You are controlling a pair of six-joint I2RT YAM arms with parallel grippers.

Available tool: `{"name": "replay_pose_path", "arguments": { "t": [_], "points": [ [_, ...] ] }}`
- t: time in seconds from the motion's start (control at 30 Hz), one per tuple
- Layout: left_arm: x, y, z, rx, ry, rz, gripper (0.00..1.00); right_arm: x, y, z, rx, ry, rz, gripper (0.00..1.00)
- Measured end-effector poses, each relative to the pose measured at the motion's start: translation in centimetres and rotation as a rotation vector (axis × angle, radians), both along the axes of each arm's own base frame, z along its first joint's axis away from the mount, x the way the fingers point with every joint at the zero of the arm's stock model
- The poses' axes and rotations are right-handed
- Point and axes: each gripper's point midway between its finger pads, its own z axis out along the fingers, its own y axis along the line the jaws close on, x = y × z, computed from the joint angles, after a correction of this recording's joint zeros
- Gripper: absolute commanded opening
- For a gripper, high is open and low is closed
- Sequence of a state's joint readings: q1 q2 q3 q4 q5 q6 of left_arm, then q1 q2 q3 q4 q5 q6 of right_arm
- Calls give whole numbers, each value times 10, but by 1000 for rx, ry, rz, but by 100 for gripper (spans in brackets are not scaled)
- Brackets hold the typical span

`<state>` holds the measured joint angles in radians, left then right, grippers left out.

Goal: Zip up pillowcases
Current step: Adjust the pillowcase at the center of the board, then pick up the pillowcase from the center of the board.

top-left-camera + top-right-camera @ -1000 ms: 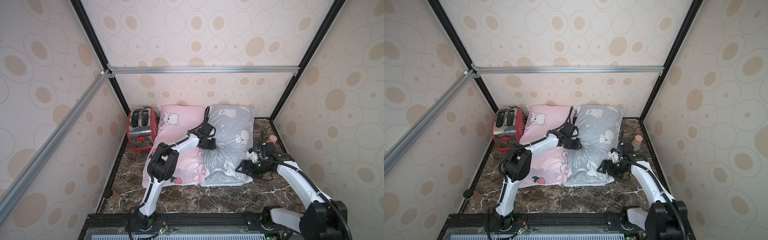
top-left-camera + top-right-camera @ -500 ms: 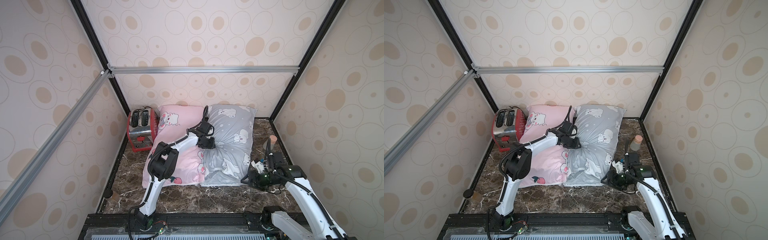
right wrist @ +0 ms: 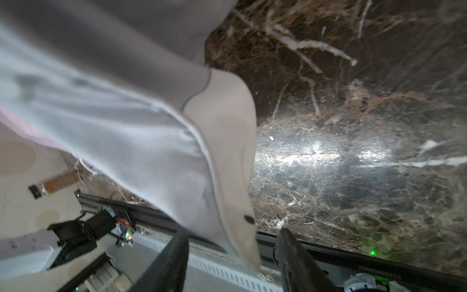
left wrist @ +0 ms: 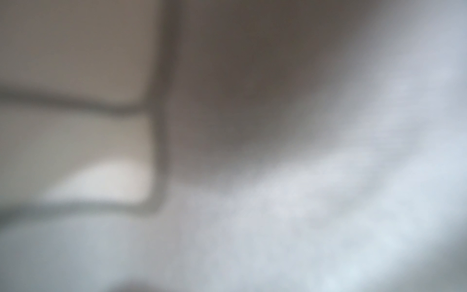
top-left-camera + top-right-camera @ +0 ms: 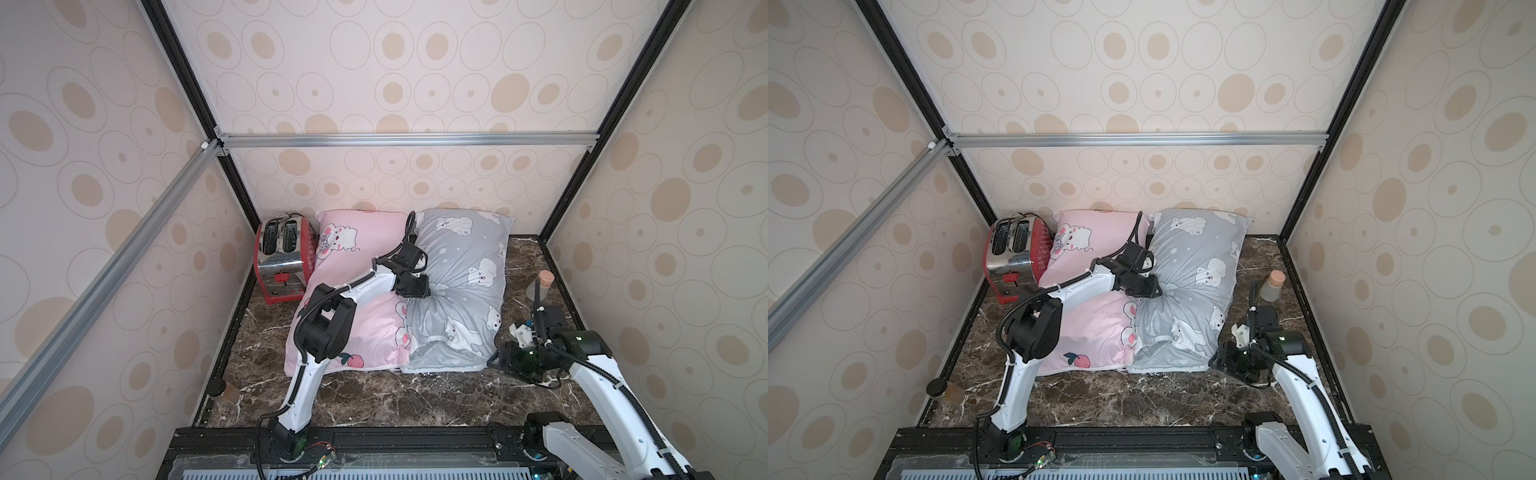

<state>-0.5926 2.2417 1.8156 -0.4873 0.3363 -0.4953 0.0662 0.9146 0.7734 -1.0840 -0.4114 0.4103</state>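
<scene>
Writing: a row of pale characters runs along the black rail [image 3: 379, 269] in the right wrist view. It is upside down and too blurred to read.
Pink pillowcase: the pink pillowcase [image 5: 357, 328] lies flat on the marble table [image 5: 395, 399] at the centre of the frame in both top views. It is printed with a white cartoon animal and has a strawberry near its lower edge.
Grey pillowcase: the grey pillowcase [image 5: 461, 266] with white bears lies just right of the pink one, their long edges touching.
Left gripper: the left gripper [image 5: 415, 289] presses down into the grey pillowcase's left edge at mid-frame, and creases fan out from it. The wrist hides its jaws, so neither their width nor any grip can be told.
Right gripper: the right gripper [image 3: 232, 231] sits low at the grey pillowcase's lower right corner. Its two dark fingers [image 3: 177, 252] stand apart with the corner's tip between them and a gap beside it.
Only in the right wrist view: the corner's pale beige underside carries a small dark round dot [image 3: 249, 218].
Only in the top views: a red and chrome toaster [image 5: 282, 257] stands left of the pink pillowcase. A corked bottle [image 5: 540, 286] stands right of the grey one.
Left wrist view: it shows nothing but blurred grey cloth crossed by darker lines.
</scene>
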Motion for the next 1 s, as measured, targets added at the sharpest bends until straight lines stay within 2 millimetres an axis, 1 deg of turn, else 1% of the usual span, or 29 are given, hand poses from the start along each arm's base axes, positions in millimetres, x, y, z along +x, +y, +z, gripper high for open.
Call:
{"name": "replay_pose_path", "arguments": {
  "t": [0.07,0.13,0.17,0.2,0.27,0.37,0.4,0.47,0.57,0.63,0.7,0.77,0.8,0.83,0.9,0.97,1.0],
  "points": [
    [0,0,0,0,0,-1,35,4,-5,0,-31,-5,-3,64],
    [0,0,0,1,-1,-2,35,9,-8,1,-54,-12,-2,60],
    [0,0,0,1,-1,-2,35,12,-9,1,-59,-16,0,55],
    [0,0,0,1,-1,-2,35,15,-9,1,-63,-19,2,48],
    [0,0,0,1,-1,-2,35,18,-8,0,-59,-21,5,43],
    [0,0,0,1,-1,-2,35,19,-4,1,-35,-22,11,43],
    [0,0,0,2,-1,-2,35,18,-2,2,-25,-22,12,41],
    [0,0,0,2,-1,-3,35,18,-1,3,-18,-22,11,37],
    [0,0,0,2,-2,-3,35,16,-2,3,-21,-24,6,27],
    [0,0,0,2,-2,-4,35,16,-2,3,-21,-26,7,25],
    [0,0,0,2,-2,-4,35,16,-2,3,-20,-27,7,20],
    [-1,1,0,3,-4,-5,38,16,-3,3,-24,-26,6,14],
    [-1,1,0,4,-5,-5,41,16,-3,3,-27,-27,7,12],
    [-1,2,1,5,-7,-6,47,16,-4,3,-30,-27,7,9],
    [-2,5,3,12,-13,-6,62,17,-4,2,-37,-26,7,5],
    [-2,11,6,24,-23,-1,80,17,-5,1,-42,-22,3,0],
    [-2,15,9,30,-29,0,85,17,-6,1,-44,-22,3,0]
  ]
}}
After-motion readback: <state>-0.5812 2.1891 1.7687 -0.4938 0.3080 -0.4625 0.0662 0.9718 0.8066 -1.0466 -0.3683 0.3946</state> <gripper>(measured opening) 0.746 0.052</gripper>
